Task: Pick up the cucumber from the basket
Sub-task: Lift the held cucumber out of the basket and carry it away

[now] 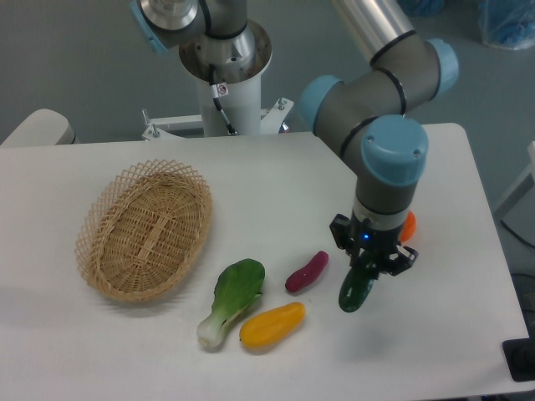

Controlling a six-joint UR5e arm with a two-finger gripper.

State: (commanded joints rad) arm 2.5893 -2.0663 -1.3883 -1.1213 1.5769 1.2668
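Between the fingers, closed on its upper end, the cucumber hangs tilted well above the table, well away from the basket, which sits far off at 9 o'clock. At 1 o'clock from the fingers an orange peeks out behind the wrist. At 9 o'clock, near the cucumber, lies a purple eggplant; beyond it at 8 o'clock lie a yellow vegetable and a bok choy, touching each other.
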